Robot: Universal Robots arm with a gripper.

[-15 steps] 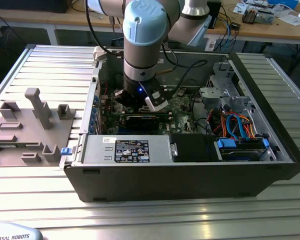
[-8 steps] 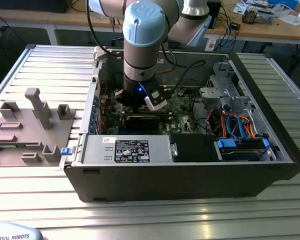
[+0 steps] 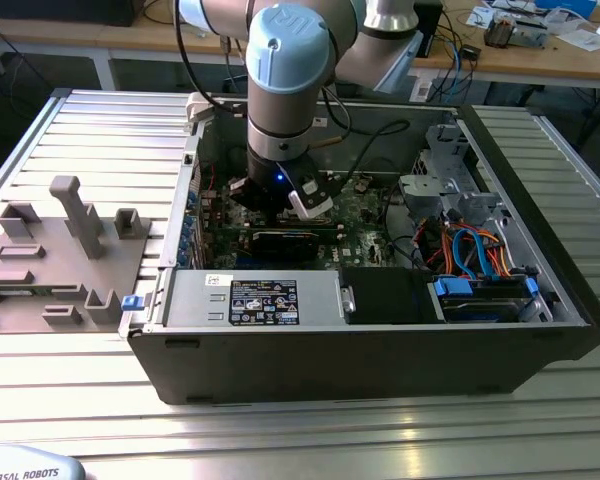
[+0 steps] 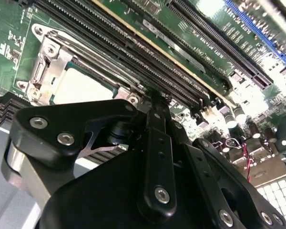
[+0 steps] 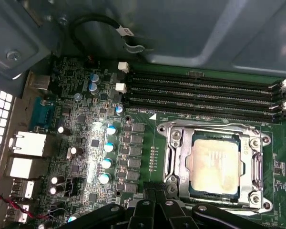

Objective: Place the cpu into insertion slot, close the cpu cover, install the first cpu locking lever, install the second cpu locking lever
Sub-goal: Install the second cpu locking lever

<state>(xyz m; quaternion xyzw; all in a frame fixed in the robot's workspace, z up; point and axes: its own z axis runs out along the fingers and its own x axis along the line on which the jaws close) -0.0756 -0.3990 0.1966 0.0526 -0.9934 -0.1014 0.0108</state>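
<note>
End effector (image 5: 155, 200) fingers pinched together, empty, just beside cpu (image 5: 214, 162) seated w/ cpu cover (image 5: 174, 143) closed over it

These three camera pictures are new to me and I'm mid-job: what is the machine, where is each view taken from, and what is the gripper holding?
The machine is a single robot arm reaching down into an open computer case that lies on a slatted metal table. The exterior view comes from a camera off the arm and shows the whole scene, with a grey fixture block at that view's left. The two wrist views ride on the arm and look down at the green motherboard. The black linkage in them is the gripper; nothing shows in its grasp. In both wrist views the cpu sits in its socket, beside the memory slots, with the silvery cpu cover framing it. The gripper hangs just beside the socket's edge.
</note>
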